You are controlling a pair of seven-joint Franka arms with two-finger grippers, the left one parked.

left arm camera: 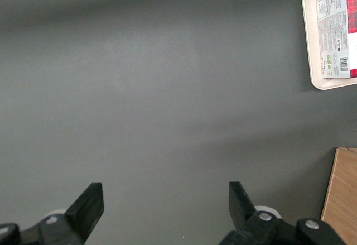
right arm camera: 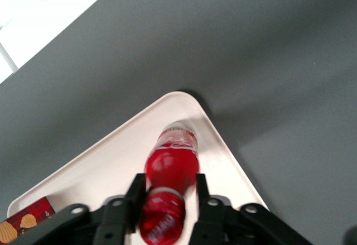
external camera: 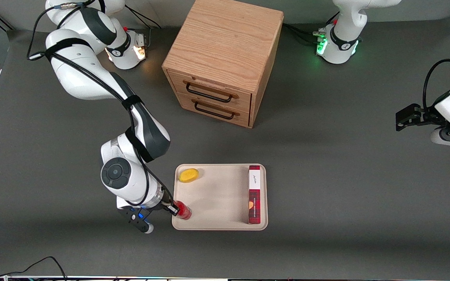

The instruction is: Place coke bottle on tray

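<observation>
Your right arm's black two-finger gripper [right arm camera: 167, 197] was opening around the neck of the small all-red coke bottle [right arm camera: 172, 161], just below its red cap, with 1 finger on each side. The bottle was over the corner of the rectangular cream tray [external camera: 217, 195] that lay nearest the front camera on the working arm's side; from the wrist view you could not tell whether its base already touched the tray floor. The tray itself sat near the bench's front edge, roughly midway along it. On it were also 1 small yellow oval object [external camera: 188, 175] and 1 long red plaid box [external camera: 254, 194], both well apart from the bottle. To finish well, you would finish opening, then draw back clear, without nudging the neck sideways.
</observation>
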